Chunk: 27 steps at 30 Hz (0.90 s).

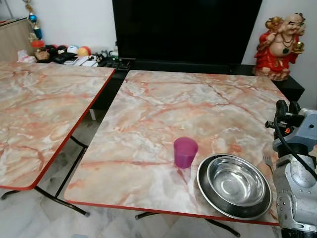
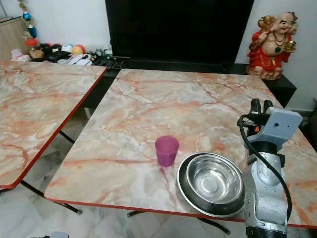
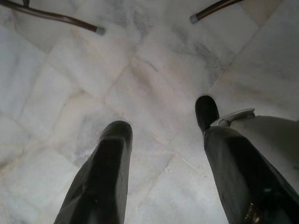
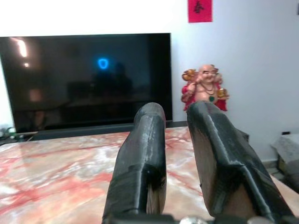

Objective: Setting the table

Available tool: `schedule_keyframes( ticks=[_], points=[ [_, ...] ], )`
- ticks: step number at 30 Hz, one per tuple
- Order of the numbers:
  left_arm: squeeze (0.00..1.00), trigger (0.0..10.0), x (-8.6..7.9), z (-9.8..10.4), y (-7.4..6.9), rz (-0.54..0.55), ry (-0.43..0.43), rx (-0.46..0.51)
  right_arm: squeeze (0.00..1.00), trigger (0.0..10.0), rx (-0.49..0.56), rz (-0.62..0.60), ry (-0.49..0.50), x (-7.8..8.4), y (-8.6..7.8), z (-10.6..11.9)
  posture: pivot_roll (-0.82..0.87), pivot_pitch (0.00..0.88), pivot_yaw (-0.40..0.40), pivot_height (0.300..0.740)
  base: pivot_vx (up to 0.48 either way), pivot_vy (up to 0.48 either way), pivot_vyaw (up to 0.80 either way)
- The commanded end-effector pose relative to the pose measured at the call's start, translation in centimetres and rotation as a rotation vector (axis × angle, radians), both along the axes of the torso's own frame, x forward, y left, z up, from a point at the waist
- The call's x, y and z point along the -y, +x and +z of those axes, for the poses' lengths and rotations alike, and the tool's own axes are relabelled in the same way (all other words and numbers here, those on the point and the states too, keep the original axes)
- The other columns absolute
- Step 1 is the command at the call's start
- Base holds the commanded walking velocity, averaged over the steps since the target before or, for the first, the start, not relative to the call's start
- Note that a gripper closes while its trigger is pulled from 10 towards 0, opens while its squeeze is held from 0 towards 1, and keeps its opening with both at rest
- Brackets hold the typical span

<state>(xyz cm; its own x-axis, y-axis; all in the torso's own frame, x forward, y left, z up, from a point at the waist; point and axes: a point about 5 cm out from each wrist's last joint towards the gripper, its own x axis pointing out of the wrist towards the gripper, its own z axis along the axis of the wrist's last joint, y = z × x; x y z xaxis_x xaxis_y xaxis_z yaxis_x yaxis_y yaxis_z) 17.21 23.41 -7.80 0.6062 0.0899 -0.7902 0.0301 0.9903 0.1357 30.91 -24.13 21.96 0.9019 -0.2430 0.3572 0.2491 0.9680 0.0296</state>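
A: Two benches stand side by side, both marble-patterned with red edging; the near bench (image 1: 163, 114) carries the task's things, and the other bench (image 1: 44, 109) is off to the left with a gap of floor (image 1: 29, 213) between them.

B: What sits on the near one?

A: One purple cup (image 1: 185, 152) stands upright near the front edge; just to its right lies a steel bowl (image 1: 235, 181) set inside a wider steel plate (image 1: 204, 191); cup and plate are close, though I cannot tell if they touch.

B: And the right hand?

A: It is raised over the right side of that bench, fingers pointing away toward the far wall; the right hand (image 4: 176, 140) has a narrow gap between its fingers and grips nothing; the silver arm (image 2: 265, 198) stands just right of the bowl.

B: The left hand?

A: It hangs low, pointing at the pale tiled floor; the left hand (image 3: 161, 140) is spread wide and empty; two dark bench legs (image 3: 56, 17) cross the tiles beyond it.

B: Anything behind the benches?

A: One large dark TV (image 1: 185, 29) stands against the wall on a low black stand (image 1: 292, 87); a red and gold laughing figurine (image 1: 280, 47) sits at the stand's right end; a clutter of small coloured things (image 1: 69, 53) lies at the far left by the wall.
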Motion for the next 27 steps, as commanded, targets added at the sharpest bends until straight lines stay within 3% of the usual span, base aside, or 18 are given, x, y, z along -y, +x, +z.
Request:
schedule_keyframes(
  ticks=[1, 5, 9, 27],
  points=[
    [0.0, 10.0, -0.2, -0.1, -0.3, 0.005, 0.005, -0.02, 0.0, 10.0, 0.009, 0.003, -0.011, -0.1, 0.1, 0.4, -0.02, 0.0, 0.011, 0.74, 0.0, 0.0, 0.0],
    [0.0, 10.0, -0.3, -0.1, -0.3, 0.009, 0.004, -0.021, 0.0, 10.0, -0.005, 0.009, -0.058, -0.3, 0.3, 0.4, -0.02, 0.009, 0.01, 0.74, 0.0, 0.345, 0.28],
    [0.0, 10.0, -0.2, 0.0, 0.0, 0.008, 0.002, -0.01, 0.0, 10.0, 0.011, 0.019, -0.043, -0.6, 0.4, 0.9, -0.01, 0.047, 0.007, 0.74, 0.0, 0.48, 0.68],
    [0.0, 10.0, 0.2, -0.2, -0.3, 0.031, -0.012, -0.015, 0.0, 10.0, 0.007, -0.003, -0.016, -0.2, 0.8, 1.5, -0.02, 0.113, 0.003, 0.74, 0.0, 0.48, 0.0]
  ],
)
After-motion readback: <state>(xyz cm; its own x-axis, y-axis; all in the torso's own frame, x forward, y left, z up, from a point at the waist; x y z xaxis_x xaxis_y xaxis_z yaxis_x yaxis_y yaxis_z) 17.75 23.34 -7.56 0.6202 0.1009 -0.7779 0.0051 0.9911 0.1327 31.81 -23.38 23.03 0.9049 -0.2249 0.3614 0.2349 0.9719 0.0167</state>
